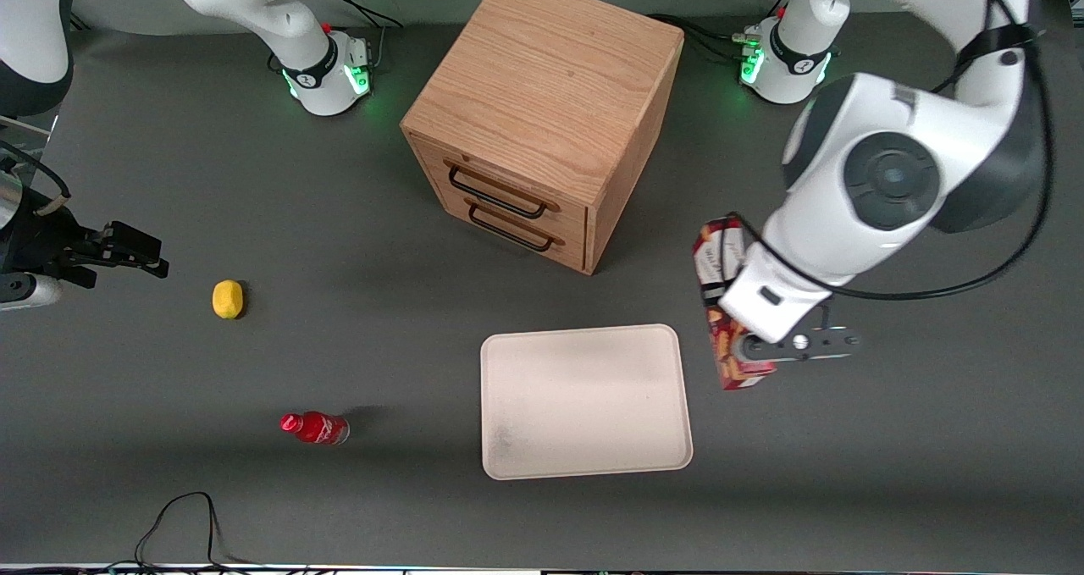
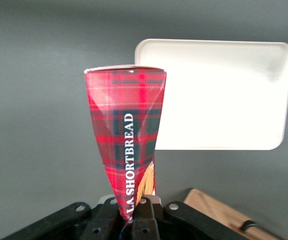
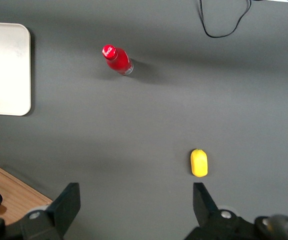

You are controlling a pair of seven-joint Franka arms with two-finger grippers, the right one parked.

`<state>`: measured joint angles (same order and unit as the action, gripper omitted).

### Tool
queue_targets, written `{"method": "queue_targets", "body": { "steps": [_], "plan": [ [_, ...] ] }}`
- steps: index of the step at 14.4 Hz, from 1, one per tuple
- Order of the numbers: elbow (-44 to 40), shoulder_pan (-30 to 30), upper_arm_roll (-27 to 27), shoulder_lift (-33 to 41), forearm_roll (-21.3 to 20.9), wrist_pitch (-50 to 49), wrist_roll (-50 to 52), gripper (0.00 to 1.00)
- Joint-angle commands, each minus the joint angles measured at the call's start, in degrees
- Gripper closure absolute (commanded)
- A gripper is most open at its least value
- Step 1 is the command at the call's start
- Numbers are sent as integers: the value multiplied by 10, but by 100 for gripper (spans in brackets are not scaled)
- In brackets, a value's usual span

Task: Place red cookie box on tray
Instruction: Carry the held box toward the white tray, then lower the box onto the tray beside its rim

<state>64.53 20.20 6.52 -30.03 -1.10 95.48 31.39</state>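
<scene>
- The box [image 1: 730,338] is up off the table, gripped at one end by the gripper [image 2: 134,212], its fingers closed tight on the carton's narrow end
- From the front it hangs just beside the tray [image 1: 584,401], at the working arm's end of it, not over it yet
- The tray lies flat and bare on the grey table [image 1: 339,219], nearer the front camera than the drawers [image 1: 542,126]
- Judgement: the carry is on, the placing is not done; the box has to swing across over the tray and come down
- Risk: the grip is on one end only, so the long carton could pivot or slip in the fingers as the arm swings
- Risk: the pinched end looks squeezed in the wrist view; a soft carton may crumple and slide out
- Risk: lowered too early, it would catch the tray's rim and tip onto the table
- Writing: white letters down the tartan side read "LA SHORTBREAD", the start hidden in the gripper
- Farther off, toward the parked arm's end, a red bottle [image 1: 315,428] and a lemon [image 1: 227,298]; the bottle's label is too small to read
</scene>
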Motion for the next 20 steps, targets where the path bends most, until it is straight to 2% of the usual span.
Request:
{"method": "queue_targets", "body": {
  "steps": [1, 4, 13, 17, 20],
  "plan": [
    [-87, 34, -13, -50, -6, -30, 45, 100],
    [-91, 34, -13, -69, -6, -15, 46, 100],
    [-78, 8, -13, -194, -20, 145, 8, 100],
    [-43, 7, -13, -227, -35, 213, -17, 100],
    [-41, 7, -13, -242, -35, 218, -20, 100]
  ]
}}
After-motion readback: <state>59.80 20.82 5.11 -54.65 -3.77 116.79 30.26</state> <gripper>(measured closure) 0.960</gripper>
